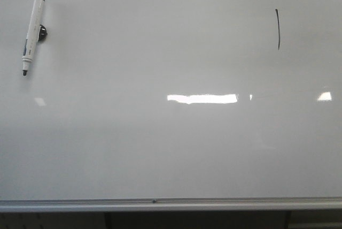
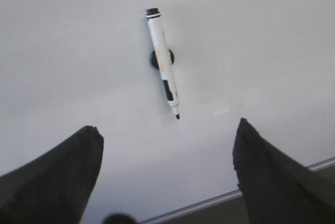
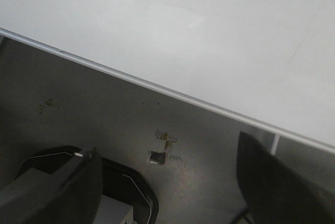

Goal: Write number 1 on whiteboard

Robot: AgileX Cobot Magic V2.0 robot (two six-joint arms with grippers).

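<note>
White plastic marker [image 1: 32, 33] sits uncapped on a black magnet clip at the whiteboard's [image 1: 160, 149] far left; light, rigid and slick, it is probably best pinched mid-barrel. The number 1 [image 1: 277, 29] stands upper right. Left gripper [image 2: 167, 171] and right gripper [image 3: 167, 182] gape wide, empty.

White marker [image 2: 163, 63] on black holder [image 2: 159, 58] against whiteboard [image 2: 272, 41], beyond spread left pincer [image 2: 166, 153]

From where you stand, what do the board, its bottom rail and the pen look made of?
The board looks glossy coated white, mirroring the lights. The rail seems brushed silver metal, perhaps aluminium. The pen looks like smooth white plastic with dark ends.
</note>
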